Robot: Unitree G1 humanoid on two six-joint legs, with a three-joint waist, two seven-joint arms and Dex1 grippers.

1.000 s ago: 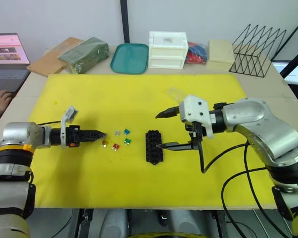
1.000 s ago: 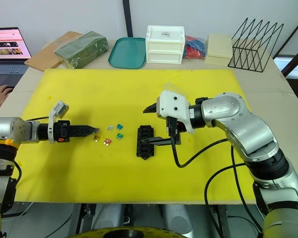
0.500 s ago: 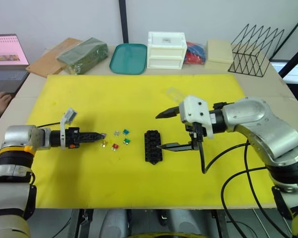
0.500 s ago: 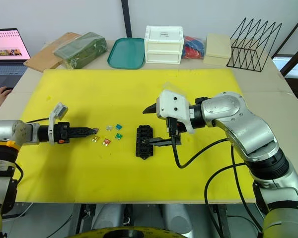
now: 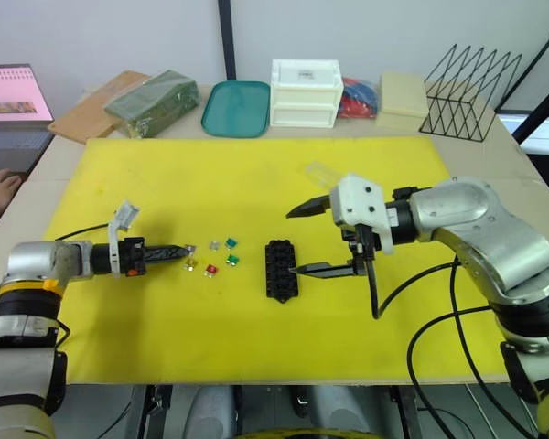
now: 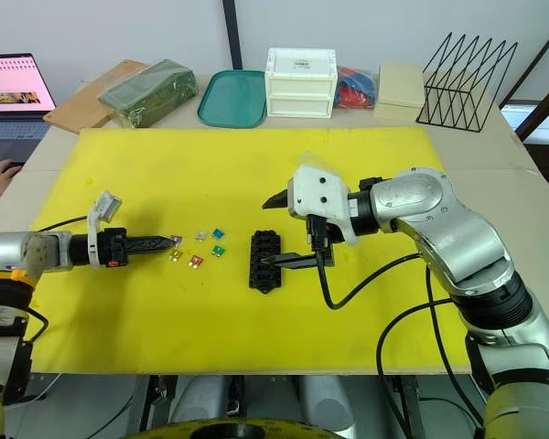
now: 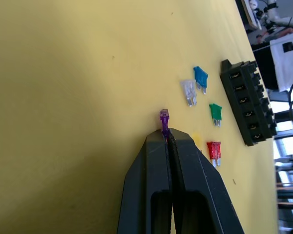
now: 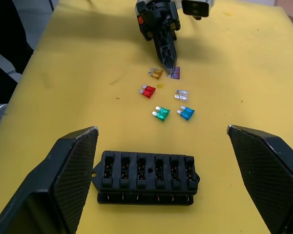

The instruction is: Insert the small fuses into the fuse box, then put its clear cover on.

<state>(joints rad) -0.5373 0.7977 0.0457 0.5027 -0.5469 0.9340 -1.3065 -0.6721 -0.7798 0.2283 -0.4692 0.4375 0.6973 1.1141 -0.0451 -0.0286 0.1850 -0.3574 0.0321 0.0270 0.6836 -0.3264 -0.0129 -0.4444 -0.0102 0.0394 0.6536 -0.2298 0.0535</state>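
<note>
Left wrist view, the closest look: the left gripper [image 7: 169, 138] has its two black fingers pressed together on the purple fuse [image 7: 164, 120], which sticks out from the tips just above the yellow mat [image 7: 63, 97]. In the eye views this gripper lies low over the mat on the robot's left side, with the purple fuse at its tip, next to the other loose fuses.

Those other fuses lie on the mat between the left gripper and the fuse box [image 5: 280, 269]. The yellow fuse [image 8: 156, 73] is just beside the gripper tips, the red fuse [image 5: 211, 270] is a little nearer to the robot, the grey fuse [image 5: 215, 245] and the teal fuse [image 5: 231, 243] are side by side on the far side of the group, and the green fuse [image 5: 231, 260] is closest to the box. None of them touches the box. The fuse box is black, with one row of slots, and the slots look empty.

The right gripper [image 5: 299, 240] is just to the right of the fuse box, with its jaws spread wide and holding nothing.

Farther away, the clear cover [image 5: 322, 173] lies on the mat, behind the right gripper.

Beyond the mat, on the table, stand a teal tray [image 5: 238, 109], a white drawer box [image 5: 307, 92] and a black wire rack [image 5: 472, 94].
</note>
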